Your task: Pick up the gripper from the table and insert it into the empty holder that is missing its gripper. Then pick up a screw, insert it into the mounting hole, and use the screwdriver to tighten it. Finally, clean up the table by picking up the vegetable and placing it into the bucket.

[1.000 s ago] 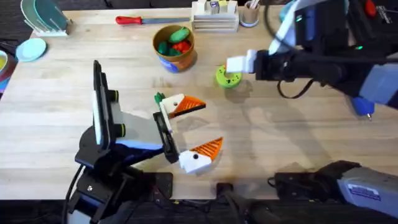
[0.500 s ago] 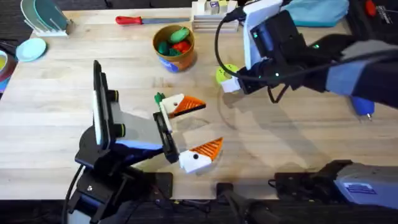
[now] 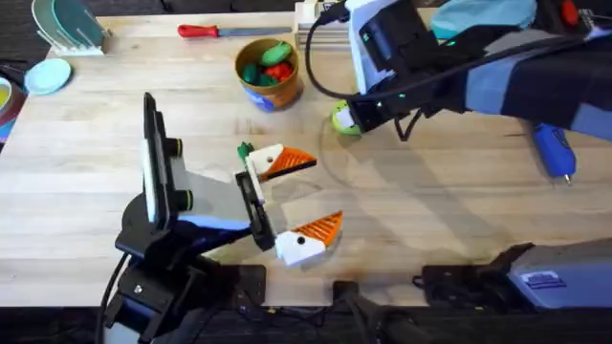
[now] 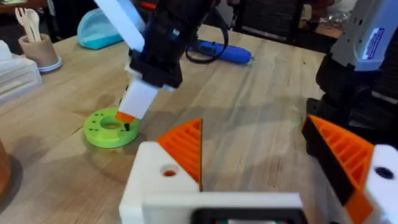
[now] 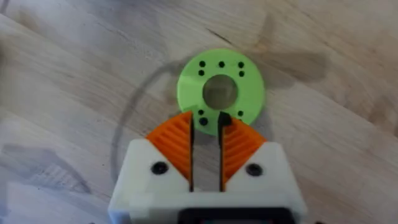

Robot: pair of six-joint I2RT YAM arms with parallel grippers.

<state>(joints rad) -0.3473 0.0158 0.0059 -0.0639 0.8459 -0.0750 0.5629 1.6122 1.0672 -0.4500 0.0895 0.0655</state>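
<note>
My left gripper (image 3: 325,191) rests open on the table with nothing between its fingers. The orange gripper (image 4: 186,146) sits in the white holder (image 3: 266,158). The holder's mounting hole (image 4: 168,171) shows orange inside. My right gripper (image 5: 206,118) reaches across to a lime-green ring disc (image 5: 221,92). Its orange fingers are a narrow gap apart at the disc's rim, beside a small black screw (image 5: 224,119). The blue screwdriver (image 3: 555,153) lies at the far right. A small dark-green vegetable (image 3: 245,149) lies by the holder. The bucket (image 3: 268,72) stands at the back.
A red-handled tool (image 3: 215,31) lies along the far edge. A white rack (image 3: 320,33) stands behind the right arm, and a light-blue dish (image 3: 48,75) sits at the far left. Bare wood lies to the right of my left gripper.
My right arm has swung left and lowered until its fingertips reached the green disc. The left arm has not moved.
</note>
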